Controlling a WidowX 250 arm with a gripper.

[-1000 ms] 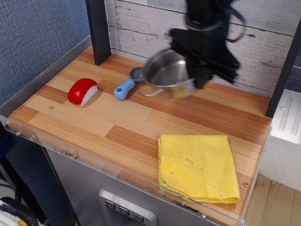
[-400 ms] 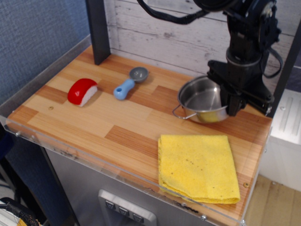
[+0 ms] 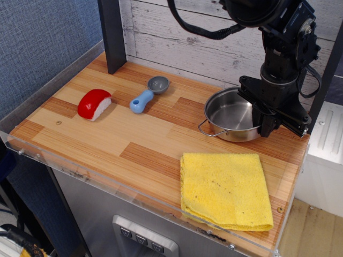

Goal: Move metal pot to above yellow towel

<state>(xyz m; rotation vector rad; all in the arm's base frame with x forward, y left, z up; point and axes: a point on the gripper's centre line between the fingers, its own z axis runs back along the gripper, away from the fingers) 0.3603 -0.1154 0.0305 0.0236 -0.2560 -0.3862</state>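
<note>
Gripper (image 3: 266,122) clamped on the right rim of the metal pot (image 3: 230,114). Versus a second ago, the pot has swung right from beside the scoop (image 3: 148,93) and dropped; since 0.4 s ago it has levelled out. Now it sits low at the worktop (image 3: 134,144) back-right, just behind the yellow towel (image 3: 225,188), not over it. Contact with worktop unclear.
</note>
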